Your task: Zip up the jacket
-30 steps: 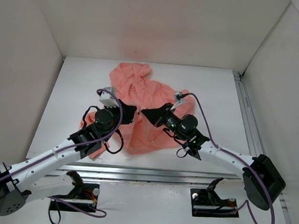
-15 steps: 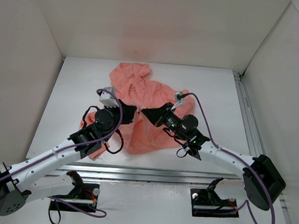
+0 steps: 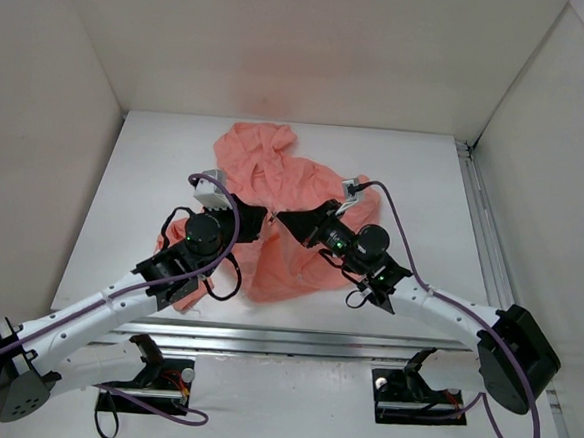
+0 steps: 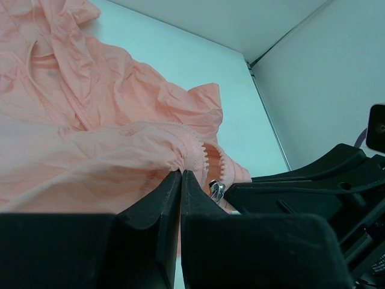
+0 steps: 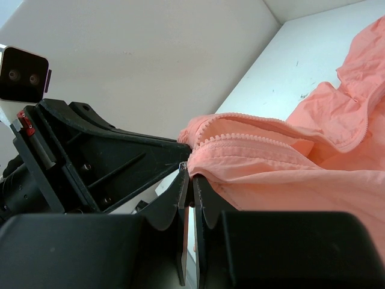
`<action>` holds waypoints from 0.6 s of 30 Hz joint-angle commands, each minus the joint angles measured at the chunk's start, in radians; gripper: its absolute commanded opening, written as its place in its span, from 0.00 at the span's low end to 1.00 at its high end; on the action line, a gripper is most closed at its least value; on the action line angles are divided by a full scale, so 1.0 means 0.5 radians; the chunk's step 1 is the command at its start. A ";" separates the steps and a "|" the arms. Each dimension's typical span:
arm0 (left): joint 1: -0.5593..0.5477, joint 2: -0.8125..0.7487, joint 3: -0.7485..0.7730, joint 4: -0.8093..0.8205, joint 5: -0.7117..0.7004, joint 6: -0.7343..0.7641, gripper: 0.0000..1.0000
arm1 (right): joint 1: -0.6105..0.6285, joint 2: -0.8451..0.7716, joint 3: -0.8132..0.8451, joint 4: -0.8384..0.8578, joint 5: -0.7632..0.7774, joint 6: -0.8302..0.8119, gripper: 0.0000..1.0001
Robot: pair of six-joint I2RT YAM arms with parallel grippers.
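Observation:
The salmon-pink jacket (image 3: 275, 178) lies crumpled in the middle of the white table. My two grippers meet tip to tip over its near part. The left gripper (image 3: 262, 218) is shut on a fold of the jacket (image 4: 108, 144) right beside the zip teeth (image 4: 207, 158). A silver zip slider (image 4: 216, 191) hangs at the tip of the right gripper (image 4: 240, 191). The right gripper (image 5: 191, 170) is shut on the jacket's zip edge (image 5: 252, 141), with the left gripper (image 5: 180, 152) just ahead of it.
White walls close in the table on three sides. A metal rail (image 3: 482, 227) runs along the right side and the table's front edge (image 3: 264, 332) lies near the arm bases. Purple cables (image 3: 401, 237) loop over both arms.

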 commanded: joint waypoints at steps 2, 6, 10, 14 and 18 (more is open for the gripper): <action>-0.001 -0.027 0.118 0.166 -0.015 0.020 0.00 | -0.011 -0.071 0.043 0.196 0.007 0.012 0.00; -0.001 -0.034 0.118 0.166 -0.015 0.023 0.00 | -0.008 -0.055 0.052 0.196 -0.002 0.015 0.00; -0.001 -0.037 0.121 0.163 -0.015 0.026 0.00 | -0.011 -0.031 0.052 0.196 -0.014 0.018 0.00; -0.001 -0.037 0.124 0.169 -0.015 0.026 0.00 | -0.011 -0.022 0.052 0.193 -0.014 0.024 0.00; -0.001 -0.027 0.139 0.169 -0.012 0.039 0.00 | -0.008 0.000 0.064 0.193 -0.033 0.034 0.00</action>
